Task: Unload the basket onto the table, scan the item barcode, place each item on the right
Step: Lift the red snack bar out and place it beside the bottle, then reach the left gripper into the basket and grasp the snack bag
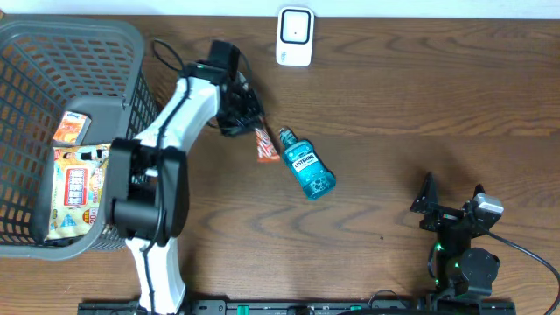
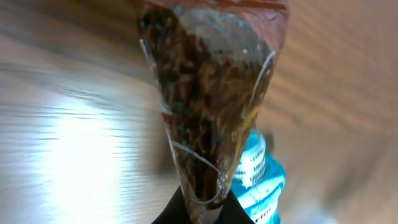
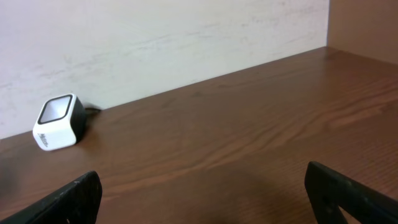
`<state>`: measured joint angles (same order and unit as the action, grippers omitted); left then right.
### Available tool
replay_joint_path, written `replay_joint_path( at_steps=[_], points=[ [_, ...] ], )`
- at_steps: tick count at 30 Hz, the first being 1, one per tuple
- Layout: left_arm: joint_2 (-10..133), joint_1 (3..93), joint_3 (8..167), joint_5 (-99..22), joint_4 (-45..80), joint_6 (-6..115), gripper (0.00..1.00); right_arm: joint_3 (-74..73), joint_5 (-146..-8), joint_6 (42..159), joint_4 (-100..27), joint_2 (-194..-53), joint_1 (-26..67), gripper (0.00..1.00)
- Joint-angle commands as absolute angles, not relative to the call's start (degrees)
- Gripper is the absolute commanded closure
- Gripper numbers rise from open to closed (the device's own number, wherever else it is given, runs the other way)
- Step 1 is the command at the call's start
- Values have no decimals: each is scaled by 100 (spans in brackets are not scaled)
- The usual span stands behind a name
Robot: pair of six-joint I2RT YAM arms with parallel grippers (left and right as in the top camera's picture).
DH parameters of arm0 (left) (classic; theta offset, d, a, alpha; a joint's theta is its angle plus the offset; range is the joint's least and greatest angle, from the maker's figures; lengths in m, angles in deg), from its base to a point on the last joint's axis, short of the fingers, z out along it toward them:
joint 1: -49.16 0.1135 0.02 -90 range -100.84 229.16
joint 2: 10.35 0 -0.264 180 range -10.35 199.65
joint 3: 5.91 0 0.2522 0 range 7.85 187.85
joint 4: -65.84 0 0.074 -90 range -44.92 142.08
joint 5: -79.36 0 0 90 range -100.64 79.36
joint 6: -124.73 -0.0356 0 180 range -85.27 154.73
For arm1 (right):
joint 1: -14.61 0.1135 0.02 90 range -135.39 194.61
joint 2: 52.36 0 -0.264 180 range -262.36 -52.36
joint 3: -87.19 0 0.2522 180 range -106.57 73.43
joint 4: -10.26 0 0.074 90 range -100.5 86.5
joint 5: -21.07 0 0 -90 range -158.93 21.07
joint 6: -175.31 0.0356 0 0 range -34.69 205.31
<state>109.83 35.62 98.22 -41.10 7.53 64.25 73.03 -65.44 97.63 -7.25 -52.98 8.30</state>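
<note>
Left fingers (image 1: 243,115): pressed together on one end of the packet (image 1: 265,145), left of the desk's (image 1: 394,105) middle and toward the far edge. The gripped end is hidden under the fingers. The overhead view does not show whether the free end rests on the desk or is lifted.

Left wrist view: badly blurred. The packet (image 2: 211,93) fills the middle of the frame, clear film over dark brown contents with a red band at the top. No print on it can be read. Only the dark tips of the fingers (image 2: 168,214) show at the bottom edge, one on each side of the packet's narrow end.

Bottle (image 1: 307,166): blue, lying on its side just beside the packet. Whether the two touch cannot be told. In the left wrist view only a strip of it (image 2: 261,180) shows behind the packet.

Scanner (image 1: 295,37): at the far edge, well apart from the packet, and its window (image 3: 55,109) cannot be read.

Right fingers (image 1: 428,194): spread wide and holding nothing, near the near right corner. The right wrist view cuts off all but their tips (image 3: 71,199).

Basket (image 1: 131,52): at the left edge, partly out of frame, with packets inside that the left arm (image 1: 179,105) partly covers.
</note>
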Motion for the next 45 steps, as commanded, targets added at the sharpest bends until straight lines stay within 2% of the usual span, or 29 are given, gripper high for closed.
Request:
replay_joint_path(
  at_steps=[1, 9, 22, 24, 25, 28, 29, 30, 36, 40, 45],
  points=[
    [11101, 3551, 9783, -5065, 617, 5756, 93, 7311, -6496, 9682, -740, -5268, 817, 1],
    [11108, 3532, 9710, -3832, 370, 5238, 93, 7311, -6496, 9682, -740, -5268, 817, 1],
    [11110, 3180, 9374, -3537, 901, 5063, 92, 7311, -6496, 9682, -740, -5268, 817, 1],
    [11110, 3086, 9345, -3373, 936, 5063, 83, 7311, -6496, 9682, -738, -5268, 817, 1],
    [11110, 3062, 9345, -3338, 936, 5063, 75, 7311, -6496, 9682, -740, -5268, 817, 1],
    [11084, 3049, 9389, -3327, 926, 5090, 39, 7311, -6496, 9682, -740, -5268, 817, 1],
    [11047, 3068, 9514, -3327, 860, 5092, 24, 7311, -6496, 9682, -740, -5268, 817, 1],
    [10966, 3099, 9691, -3325, 755, 5090, 19, 7311, -6496, 9682, -740, -5268, 817, 1],
    [10325, 3359, 10443, -3301, 541, 4969, 2, 7311, -6496, 9682, -740, -5268, 817, 1],
    [9692, 3617, 10873, -2800, 543, 4718, 1, 7311, -6496, 9682, -740, -5268, 817, 1],
    [8730, 4107, 11015, -938, 591, 4746, 1, 7311, -6496, 9682, -740, -5268, 817, 1]
  ],
)
